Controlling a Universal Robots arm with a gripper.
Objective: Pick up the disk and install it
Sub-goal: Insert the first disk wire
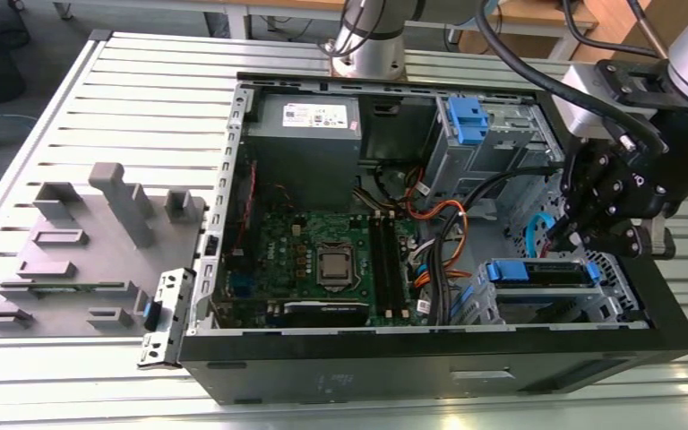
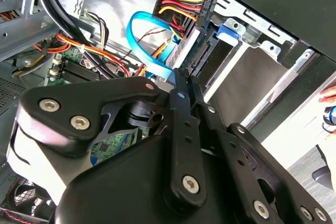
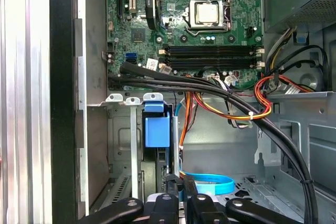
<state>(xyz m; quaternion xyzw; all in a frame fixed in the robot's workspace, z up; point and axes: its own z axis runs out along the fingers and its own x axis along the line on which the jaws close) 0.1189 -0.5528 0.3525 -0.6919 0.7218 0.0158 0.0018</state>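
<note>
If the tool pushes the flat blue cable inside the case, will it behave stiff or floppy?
Probably floppy: the flat blue cable hangs in a loose curve, so it would likely bend aside. It looks thin and light, so it should resist little. Its ribbon shape may spring back.

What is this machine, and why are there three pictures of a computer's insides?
It is a robot arm working in an open computer case that lies on a slatted metal table. The exterior view comes from a camera standing off the arm. Both wrist views come from cameras riding on the arm, looking past its black gripper into the case. The gripper hangs close above the disk, a flat drive with blue rails sitting in a bay at the case's corner on the exterior view's right. It does not grip the disk. The green board is the motherboard. A grey plastic holder stands on the table beside the case.
</note>
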